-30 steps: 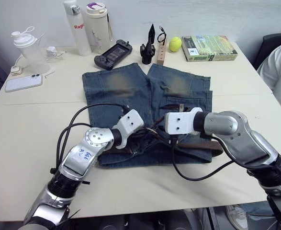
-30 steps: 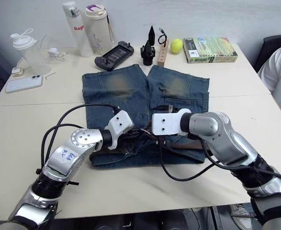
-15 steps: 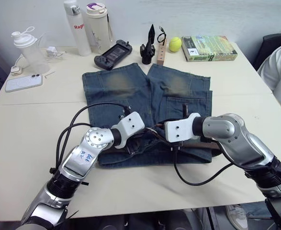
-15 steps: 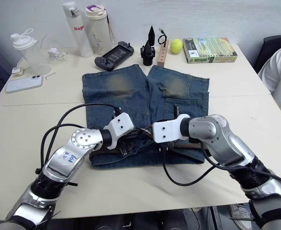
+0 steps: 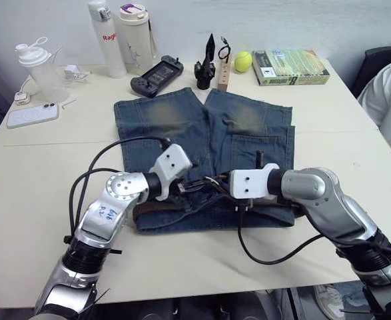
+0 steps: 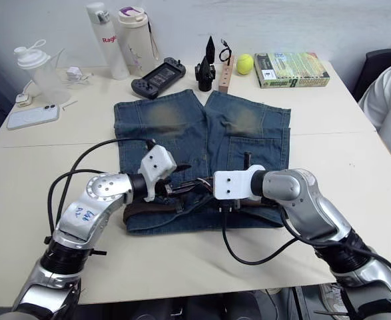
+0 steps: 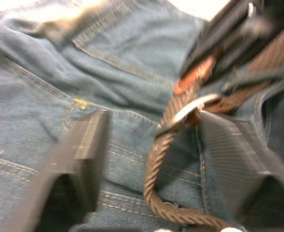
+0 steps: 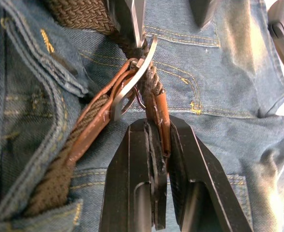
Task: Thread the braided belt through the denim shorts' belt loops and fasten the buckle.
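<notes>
**Belt end pinched at the buckle, mid-waistband**

While the denim shorts (image 5: 208,143) are lying flat on the table (image 5: 42,180) with their waistband toward the robot and their legs pointing toward the far edge, both tools are meeting over the middle of that waistband. The right tool (image 8: 158,145) is pressing its two black fingers together on the leather tip of the braided belt (image 8: 79,135), holding it just beside the buckle (image 8: 134,77); the silver frame is sitting tilted against the denim with the brown strap passing through it. The left tool (image 7: 151,145) is standing spread, its fingers (image 7: 81,150) resting either side of a loop of braided strap and the buckle's metal rim, gripping nothing. From the head camera, the belt is running along the waistband, showing as a dark band from the left side of the shorts across to the right, partly tucked under denim; which belt loops it is passing through cannot be told.

Along the far edge of the table are standing a clear shaker bottle (image 5: 38,67), a white bottle (image 5: 107,37) and a pale tumbler (image 5: 136,37), with a phone (image 5: 32,115), a handheld game console (image 5: 157,75), a yellow ball (image 5: 244,61) and a green book (image 5: 290,67) near them. A person's white sleeve (image 5: 388,100) is showing at the right edge.
</notes>
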{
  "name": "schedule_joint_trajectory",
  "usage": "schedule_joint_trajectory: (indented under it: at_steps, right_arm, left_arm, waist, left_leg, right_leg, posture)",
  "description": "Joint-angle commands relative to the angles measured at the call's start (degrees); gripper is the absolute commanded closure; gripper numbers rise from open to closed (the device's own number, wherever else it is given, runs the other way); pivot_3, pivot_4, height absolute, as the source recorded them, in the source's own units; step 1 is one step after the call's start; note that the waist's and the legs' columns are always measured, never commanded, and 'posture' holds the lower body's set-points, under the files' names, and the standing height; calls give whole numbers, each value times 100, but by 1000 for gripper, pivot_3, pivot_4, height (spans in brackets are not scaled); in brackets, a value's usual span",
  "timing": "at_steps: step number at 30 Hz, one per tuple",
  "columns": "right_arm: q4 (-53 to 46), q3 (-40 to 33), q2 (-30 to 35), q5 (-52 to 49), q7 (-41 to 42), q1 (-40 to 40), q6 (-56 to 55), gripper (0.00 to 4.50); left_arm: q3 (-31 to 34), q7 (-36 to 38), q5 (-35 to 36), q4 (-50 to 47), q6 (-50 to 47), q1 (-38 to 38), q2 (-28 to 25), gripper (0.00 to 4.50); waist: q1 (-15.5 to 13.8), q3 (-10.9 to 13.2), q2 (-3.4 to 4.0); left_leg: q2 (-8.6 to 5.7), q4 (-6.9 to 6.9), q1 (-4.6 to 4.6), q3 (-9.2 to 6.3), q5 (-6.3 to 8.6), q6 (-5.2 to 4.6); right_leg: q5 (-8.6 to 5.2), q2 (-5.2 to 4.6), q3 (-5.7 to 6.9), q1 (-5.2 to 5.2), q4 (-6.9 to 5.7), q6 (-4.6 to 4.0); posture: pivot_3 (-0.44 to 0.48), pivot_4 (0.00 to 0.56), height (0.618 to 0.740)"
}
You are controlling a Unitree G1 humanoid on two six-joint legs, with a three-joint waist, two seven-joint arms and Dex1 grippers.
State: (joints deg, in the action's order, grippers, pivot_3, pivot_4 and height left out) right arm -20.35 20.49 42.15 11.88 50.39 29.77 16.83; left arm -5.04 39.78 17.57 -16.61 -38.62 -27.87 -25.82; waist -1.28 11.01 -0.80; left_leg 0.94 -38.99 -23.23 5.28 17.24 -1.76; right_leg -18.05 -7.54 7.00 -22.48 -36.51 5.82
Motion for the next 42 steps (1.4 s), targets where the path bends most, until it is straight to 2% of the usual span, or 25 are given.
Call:
schedule_joint_trajectory:
  at_steps: [1,3,5,6,8,11,12,17,23,28,31,34,40,42]
  right_arm:
    - [-386,-260,-27,56,-91,-80,181,4500]
    - [-470,-287,-46,76,-119,-139,266,4500]
    - [-543,-311,-62,99,-160,-188,325,4500]
    - [-579,-339,-70,96,-194,-209,344,4500]
    - [-630,-380,-71,92,-246,-234,360,4500]
    - [-741,-579,-36,15,-323,-329,316,4500]
    - [-779,-694,-16,-43,-342,-383,268,4500]
    - [-877,-1490,139,-526,-289,-509,-151,4500]
    - [-291,-2635,833,-939,-147,-312,-795,4500]
    - [186,-2982,1161,-1081,-191,2,-1207,4500]
    - [390,-3030,1221,-1097,-303,281,-1379,4500]
    - [164,-2833,1083,-1289,-189,342,-1372,4500]
    - [-501,-1884,551,-1277,-89,6,-1114,4500]
    - [-528,-1579,450,-1105,-99,-66,-1019,4500]
  left_arm:
    - [654,566,740,95,-127,67,-271,1169]
    - [899,914,1024,455,-236,141,-478,1169]
    - [933,1150,801,1158,180,303,-733,1697]
    - [834,1209,560,1537,525,375,-845,2005]
    - [665,1296,267,2019,964,428,-974,2936]
    - [-34,1342,-738,2892,2063,481,-1243,4200]
    - [-186,1402,-929,3064,2384,496,-1287,4486]
    - [-531,1633,-1286,3311,3119,529,-1353,4486]
    - [-609,1620,-1459,3541,3500,500,-1259,4486]
    - [-629,1538,-1552,3663,3670,477,-1168,4486]
    - [-615,1484,-1576,3707,3733,462,-1119,4486]
    - [-561,1405,-1591,3739,3794,450,-1064,4486]
    - [-243,1260,-1302,3495,3846,405,-969,4486]
    - [16,1389,-949,3026,3563,386,-1038,4486]
  waist:
    - [6,0,0]
    - [8,0,1]
    - [5,0,1]
    - [8,0,1]
    - [9,1,1]
    - [-31,0,0]
    - [-30,-2,0]
    - [-8,-16,21]
    - [-19,-33,44]
    - [-19,-55,80]
    - [-20,-57,83]
    - [-25,-58,86]
    - [-9,-62,87]
    - [-4,-61,86]
  left_leg:
    - [0,0,0,-1,0,0]
    - [0,0,1,0,0,0]
    - [-2,0,1,1,0,0]
    - [-3,0,3,1,0,0]
    - [-2,1,3,2,0,0]
    - [-6,1,-2,1,1,-1]
    - [-7,1,-1,0,2,-2]
    - [-7,2,12,10,5,-4]
    - [-11,0,18,12,10,-14]
    - [-11,-1,19,17,13,-21]
    - [-11,-2,21,19,13,-21]
    - [-12,-3,20,22,13,-24]
    - [-9,-4,19,19,14,-24]
    - [-10,-5,18,21,14,-25]
  right_leg:
    - [0,1,1,0,0,0]
    - [0,1,2,0,1,0]
    - [0,1,2,0,1,0]
    - [0,2,1,0,-1,0]
    - [0,4,1,-1,0,0]
    - [0,1,5,-3,1,0]
    - [0,-1,6,0,2,0]
    - [2,-5,-6,3,-1,3]
    - [3,-9,-6,11,-1,6]
    - [4,-12,-7,12,-1,7]
    - [4,-12,-8,12,-2,7]
    - [5,-13,-10,11,-2,10]
    - [5,-12,-9,12,-2,10]
    - [5,-12,-10,11,-2,10]
  posture:
    - [0,150,720]
    - [0,150,720]
    - [0,150,720]
    - [0,150,720]
    - [0,150,720]
    - [0,150,720]
    - [0,150,720]
    - [0,150,720]
    - [0,150,720]
    - [0,150,720]
    - [0,150,720]
    - [0,150,720]
    - [0,150,720]
    - [0,150,720]
